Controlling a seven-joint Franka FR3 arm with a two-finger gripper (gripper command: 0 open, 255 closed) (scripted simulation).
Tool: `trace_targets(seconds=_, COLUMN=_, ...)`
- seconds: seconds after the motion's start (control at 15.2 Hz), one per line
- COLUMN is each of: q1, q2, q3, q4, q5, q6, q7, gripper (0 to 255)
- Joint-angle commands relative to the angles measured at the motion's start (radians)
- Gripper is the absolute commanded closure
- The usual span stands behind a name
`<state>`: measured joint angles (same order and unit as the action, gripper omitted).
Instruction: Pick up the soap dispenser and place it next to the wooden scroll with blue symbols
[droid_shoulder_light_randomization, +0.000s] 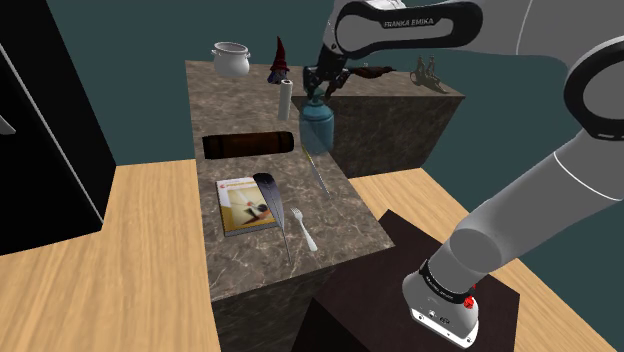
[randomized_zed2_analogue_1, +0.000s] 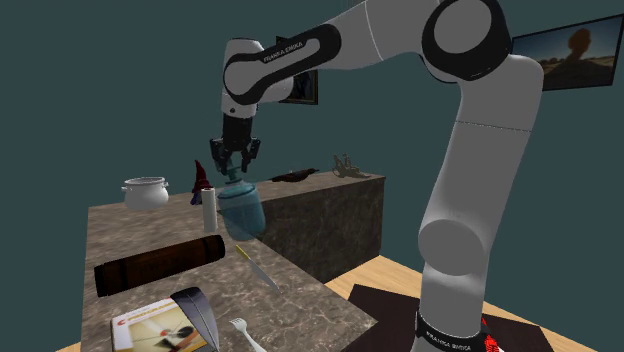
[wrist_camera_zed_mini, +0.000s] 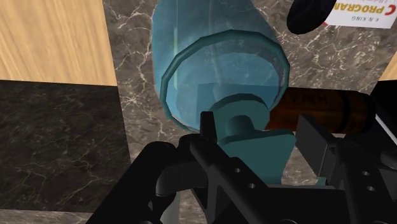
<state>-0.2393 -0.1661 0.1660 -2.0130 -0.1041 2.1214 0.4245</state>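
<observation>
In the shoulder view the gripper (droid_shoulder_light_randomization: 324, 84) comes down over the counter (droid_shoulder_light_randomization: 352, 222) and is clamped on the pump top of the dispenser (droid_shoulder_light_randomization: 317, 126), a teal bottle. The bottle is upright near the counter's right edge, at the inner corner where the far part of the counter runs off to the right. I cannot tell whether its base rests on the marble or hangs just clear. The scroll (droid_shoulder_light_randomization: 250, 145), a dark brown cylinder, lies crosswise just to the left, its end close to the bottle. A white roll (droid_shoulder_light_randomization: 285, 100) stands just behind. Bare marble lies between the scroll and the book (droid_shoulder_light_randomization: 245, 206). A thin rod (droid_shoulder_light_randomization: 318, 175) runs along the right edge there.

In the second exterior view the gripper (randomized_zed2_analogue_1: 234, 166) hangs straight down, its jaws narrow around the top of the dispenser (randomized_zed2_analogue_1: 240, 211). The scroll (randomized_zed2_analogue_1: 160, 262) lies nearer the camera and to the left. The roll (randomized_zed2_analogue_1: 209, 211) is just beside the bottle. The rod (randomized_zed2_analogue_1: 258, 268) slants off from the bottle's foot.

In the wrist view the fingers (wrist_camera_zed_mini: 207, 126) press both sides of the pump head of the dispenser (wrist_camera_zed_mini: 219, 57). The scroll (wrist_camera_zed_mini: 327, 111) lies just past it, with marble beyond.
</observation>
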Motion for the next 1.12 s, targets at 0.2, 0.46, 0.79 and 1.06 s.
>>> trace_targets(seconds=0.2, q1=-0.001, q2=0.006, q3=0.000, q4=-0.063, q5=-0.006, q6=0.070, q7=0.009, gripper=255)
trace_targets(seconds=0.46, q1=-0.002, q2=0.017, q3=0.001, q4=-0.106, q5=-0.013, q6=0.123, q7=0.018, gripper=255)
trace_targets(seconds=0.79, q1=-0.003, q2=0.035, q3=0.003, q4=-0.154, q5=-0.023, q6=0.189, q7=0.030, gripper=255)
trace_targets(seconds=1.06, q1=-0.005, q2=0.053, q3=0.004, q4=-0.190, q5=-0.034, q6=0.242, q7=0.042, gripper=255)
